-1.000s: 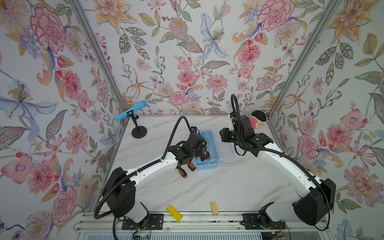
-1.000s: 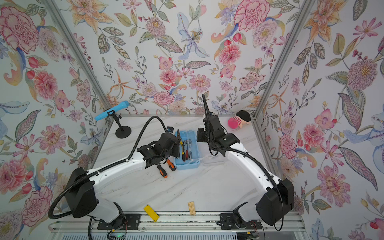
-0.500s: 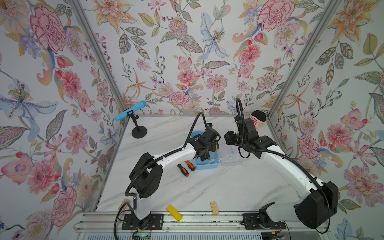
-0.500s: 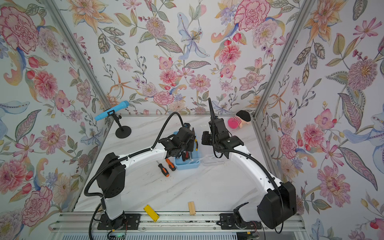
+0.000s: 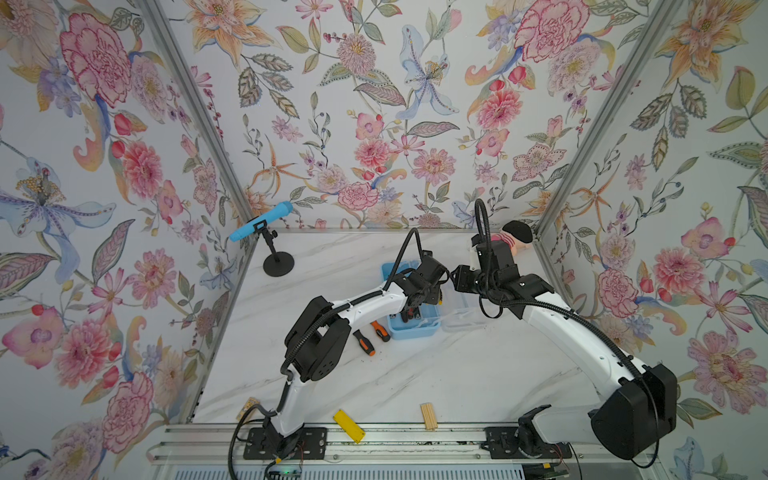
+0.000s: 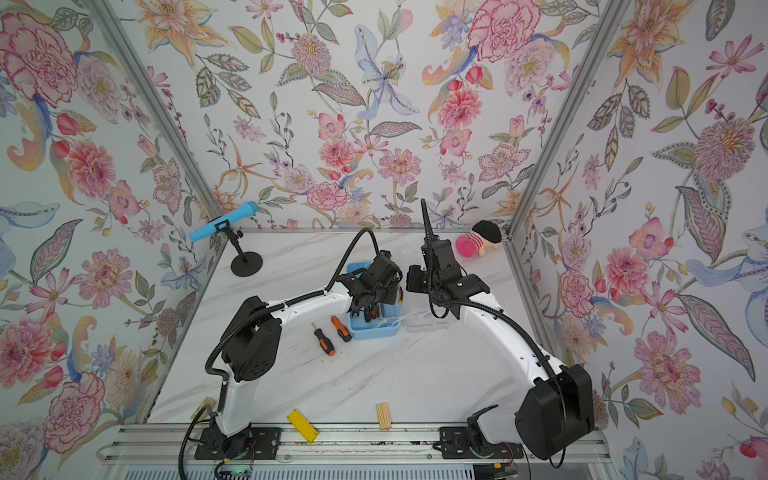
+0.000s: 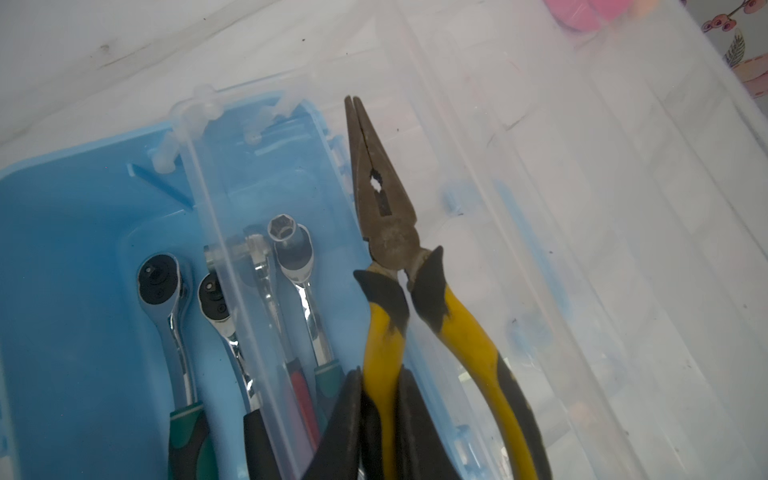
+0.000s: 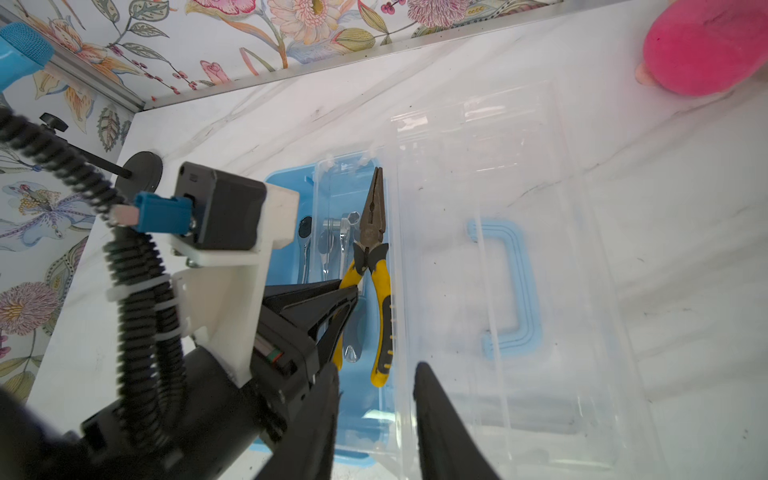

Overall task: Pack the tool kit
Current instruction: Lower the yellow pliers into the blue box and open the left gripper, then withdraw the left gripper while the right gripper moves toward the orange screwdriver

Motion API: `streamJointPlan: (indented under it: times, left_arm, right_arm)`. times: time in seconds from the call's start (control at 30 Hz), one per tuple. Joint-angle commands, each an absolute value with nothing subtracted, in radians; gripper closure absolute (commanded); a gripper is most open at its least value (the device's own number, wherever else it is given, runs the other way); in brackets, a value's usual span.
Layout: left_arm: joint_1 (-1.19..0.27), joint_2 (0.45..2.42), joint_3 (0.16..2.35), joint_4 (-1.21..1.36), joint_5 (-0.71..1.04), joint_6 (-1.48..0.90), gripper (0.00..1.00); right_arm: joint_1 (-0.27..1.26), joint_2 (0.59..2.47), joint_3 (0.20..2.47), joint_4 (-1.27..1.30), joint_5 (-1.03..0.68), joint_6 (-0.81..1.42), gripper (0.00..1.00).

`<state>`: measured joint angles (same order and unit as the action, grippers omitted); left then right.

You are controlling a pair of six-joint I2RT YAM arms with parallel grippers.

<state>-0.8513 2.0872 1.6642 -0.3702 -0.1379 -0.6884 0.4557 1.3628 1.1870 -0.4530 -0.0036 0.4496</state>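
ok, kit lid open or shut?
Open. The clear lid lies laid back on the table beside the blue box, leaving the ratchets inside in plain view.

Was bright and even in the 2 top views, lit softly from above; left only faint shadows on the table. Kept the wall rails straight near the frame edges. Held the pliers sharp in the left wrist view, blurred the left gripper close to the lens, washed the clear lid in pale glare.

2 white arms, blk joints, ribbed blk cables, blk jaws.
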Motion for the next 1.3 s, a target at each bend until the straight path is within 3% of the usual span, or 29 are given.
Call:
streamJointPlan:
  times: [0.0,0.1,0.23,0.4,0.53,0.8,1.0,1.17,1.27]
  left_arm:
    - [-0.861,2.104,1.720,-0.388,-0.154,-0.700,1.00]
    - [-0.861,2.109,1.715,-0.389,-0.154,-0.702,0.98]
    - [-0.861,2.099,1.704,-0.382,-0.151,-0.700,0.77]
    - [-0.857,2.057,1.690,-0.376,-0.164,-0.691,0.67]
    - [-0.841,1.933,1.580,-0.322,-0.154,-0.688,0.65]
    - [-0.805,1.453,1.052,-0.192,-0.236,-0.806,0.61]
    - [-0.788,1.154,0.750,-0.241,-0.297,-0.981,0.61]
    - [-0.764,0.985,0.579,-0.210,-0.305,-1.062,0.60]
    - [-0.762,0.928,0.516,-0.179,-0.310,-1.088,0.60]
  right_arm:
    - [0.453,1.339,1.170,-0.442,-0.016,0.460,0.67]
    - [0.455,1.338,1.167,-0.439,-0.018,0.462,0.67]
    - [0.462,1.339,1.170,-0.437,-0.023,0.463,0.66]
    - [0.467,1.338,1.186,-0.440,-0.023,0.456,0.64]
    - [0.478,1.336,1.215,-0.451,-0.026,0.443,0.61]
    - [0.613,1.395,1.297,-0.486,-0.013,0.382,0.51]
    - [0.764,1.552,1.439,-0.550,-0.056,0.309,0.51]
    - [0.853,1.735,1.604,-0.658,-0.087,0.225,0.41]
    - [0.887,1.822,1.675,-0.691,-0.070,0.207,0.43]
